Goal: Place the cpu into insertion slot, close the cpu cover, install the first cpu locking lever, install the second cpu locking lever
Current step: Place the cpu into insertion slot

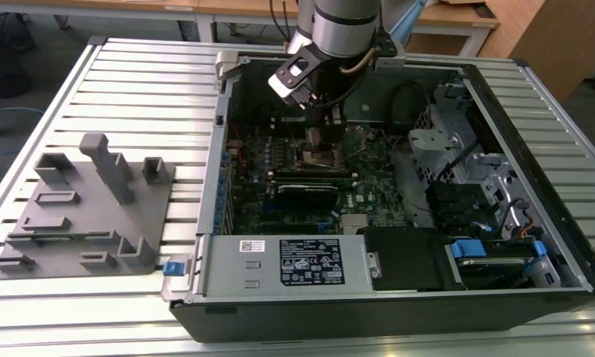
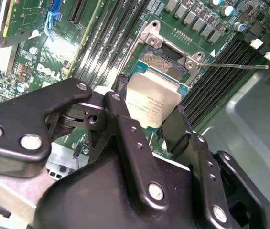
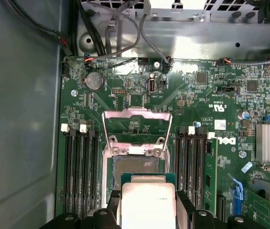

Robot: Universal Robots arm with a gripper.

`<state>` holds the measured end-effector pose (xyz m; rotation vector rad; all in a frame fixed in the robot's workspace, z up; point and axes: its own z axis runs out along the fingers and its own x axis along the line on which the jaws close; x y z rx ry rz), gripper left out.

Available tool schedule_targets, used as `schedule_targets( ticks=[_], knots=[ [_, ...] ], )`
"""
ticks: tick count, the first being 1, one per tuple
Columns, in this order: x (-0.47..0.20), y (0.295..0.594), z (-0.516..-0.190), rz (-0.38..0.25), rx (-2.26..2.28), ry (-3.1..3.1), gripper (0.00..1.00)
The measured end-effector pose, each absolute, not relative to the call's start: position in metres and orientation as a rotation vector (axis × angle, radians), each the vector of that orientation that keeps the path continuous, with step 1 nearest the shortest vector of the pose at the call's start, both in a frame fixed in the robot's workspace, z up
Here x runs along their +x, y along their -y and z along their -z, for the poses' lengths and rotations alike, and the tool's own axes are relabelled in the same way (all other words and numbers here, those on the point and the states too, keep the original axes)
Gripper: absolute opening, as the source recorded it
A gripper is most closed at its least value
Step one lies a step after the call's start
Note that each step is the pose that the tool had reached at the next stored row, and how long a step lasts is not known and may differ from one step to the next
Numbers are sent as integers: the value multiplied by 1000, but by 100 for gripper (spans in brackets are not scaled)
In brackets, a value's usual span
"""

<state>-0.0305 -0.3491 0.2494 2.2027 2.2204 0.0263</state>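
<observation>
Silver-grey square cpu pinched in black hand, seemingly above dark insertion slot.

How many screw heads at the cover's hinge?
2: one silver screw head at one end of the silvery square cover's hinge, one at the other. The grey chip in the claw may hide others.

In the first wrist view the cpu runs off the picture's edge and covers the near part of the insertion slot. In the second wrist view the gripper clamps it, and the fingers hide two of its edges. At the upper middle of the exterior view, the arm is cut by the frame.
</observation>
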Motion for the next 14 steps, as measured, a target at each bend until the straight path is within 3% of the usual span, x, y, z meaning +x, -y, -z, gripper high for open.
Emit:
schedule_targets(
  ticks=[14],
  knots=[
    [-30,349,-246,-26,2203,-2221,54]
  ],
)
